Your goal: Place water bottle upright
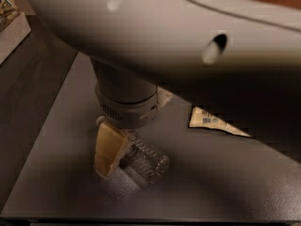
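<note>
The water bottle (146,161) lies on its side on the dark grey table (225,182). It is clear and ribbed, with its base pointing to the lower right. Its neck end points up and left and is mostly hidden behind my gripper; a bit of white cap (99,121) shows there. My gripper (112,155) hangs from the grey wrist (126,105) and is above the left, neck half of the bottle. My arm fills the upper part of the view.
A corner of a beige snack packet (214,123) shows on the table to the right, under the arm. A white box (11,29) stands on the darker surface at the far left. The table's front edge runs along the bottom.
</note>
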`<state>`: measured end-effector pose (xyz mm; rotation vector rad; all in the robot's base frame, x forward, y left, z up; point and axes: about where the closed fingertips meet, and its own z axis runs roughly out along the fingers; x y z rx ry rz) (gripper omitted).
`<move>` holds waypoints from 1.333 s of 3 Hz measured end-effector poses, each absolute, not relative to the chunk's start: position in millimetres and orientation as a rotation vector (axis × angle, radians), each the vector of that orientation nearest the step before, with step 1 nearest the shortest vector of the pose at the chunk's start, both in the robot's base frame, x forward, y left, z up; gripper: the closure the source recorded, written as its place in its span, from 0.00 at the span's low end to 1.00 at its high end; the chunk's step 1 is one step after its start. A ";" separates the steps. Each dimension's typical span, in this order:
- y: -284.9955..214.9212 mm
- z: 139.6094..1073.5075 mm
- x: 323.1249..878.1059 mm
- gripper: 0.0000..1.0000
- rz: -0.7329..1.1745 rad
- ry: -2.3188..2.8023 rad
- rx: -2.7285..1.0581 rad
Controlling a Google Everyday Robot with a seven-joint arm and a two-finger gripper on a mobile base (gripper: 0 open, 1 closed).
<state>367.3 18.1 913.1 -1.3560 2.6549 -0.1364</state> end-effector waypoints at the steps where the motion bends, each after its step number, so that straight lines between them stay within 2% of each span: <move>1: 40.7 887.1 359.6 0.00 -0.138 2.698 -1.382; 4: 63.4 845.7 379.8 0.00 -0.130 2.816 -1.240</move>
